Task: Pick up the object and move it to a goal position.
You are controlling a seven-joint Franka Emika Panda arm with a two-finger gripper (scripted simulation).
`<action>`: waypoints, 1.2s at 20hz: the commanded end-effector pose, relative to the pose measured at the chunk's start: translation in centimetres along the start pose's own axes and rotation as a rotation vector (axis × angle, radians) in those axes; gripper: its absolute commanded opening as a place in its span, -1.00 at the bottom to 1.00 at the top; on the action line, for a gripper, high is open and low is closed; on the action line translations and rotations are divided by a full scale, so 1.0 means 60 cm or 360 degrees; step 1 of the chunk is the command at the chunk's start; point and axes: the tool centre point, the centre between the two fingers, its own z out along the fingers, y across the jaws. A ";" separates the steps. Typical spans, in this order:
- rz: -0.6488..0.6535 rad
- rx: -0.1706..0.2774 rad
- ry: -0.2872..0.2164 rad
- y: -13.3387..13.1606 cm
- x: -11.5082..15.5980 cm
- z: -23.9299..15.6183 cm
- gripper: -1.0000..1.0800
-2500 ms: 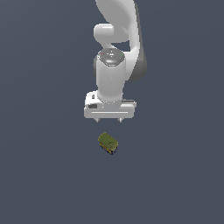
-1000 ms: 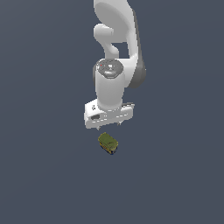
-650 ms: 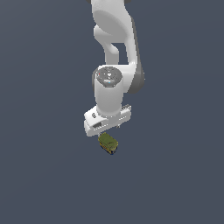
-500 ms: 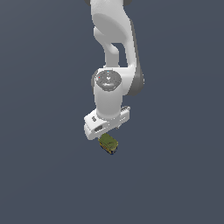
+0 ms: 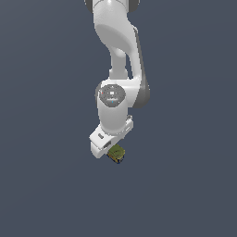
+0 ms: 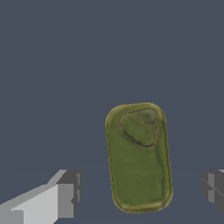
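Observation:
The object (image 5: 116, 153) is a small olive-green rounded block lying on the dark grey floor. In the exterior view the white gripper (image 5: 108, 149) has come down right over it and hides part of it. In the wrist view the object (image 6: 138, 157) fills the middle, with a raised oval on its top. The gripper (image 6: 142, 190) is open: one fingertip (image 6: 65, 192) and the other fingertip (image 6: 213, 186) stand wide on either side of the block, not touching it.
The flat dark grey floor (image 5: 185, 185) lies all around. The white arm (image 5: 121, 55) rises straight above the gripper.
The arm has come down and the wrist has turned, so the gripper now sits tilted right over the block. The block has not moved.

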 end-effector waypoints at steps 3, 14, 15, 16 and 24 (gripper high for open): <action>-0.0104 0.0005 0.0007 0.006 0.004 0.009 0.92; -0.0164 0.0009 0.0011 0.010 0.006 0.018 0.92; -0.0164 0.0009 0.0011 0.010 0.006 0.022 0.92; -0.0165 0.0009 0.0011 0.009 0.006 0.027 0.92; -0.0170 0.0009 0.0011 0.008 0.005 0.091 0.92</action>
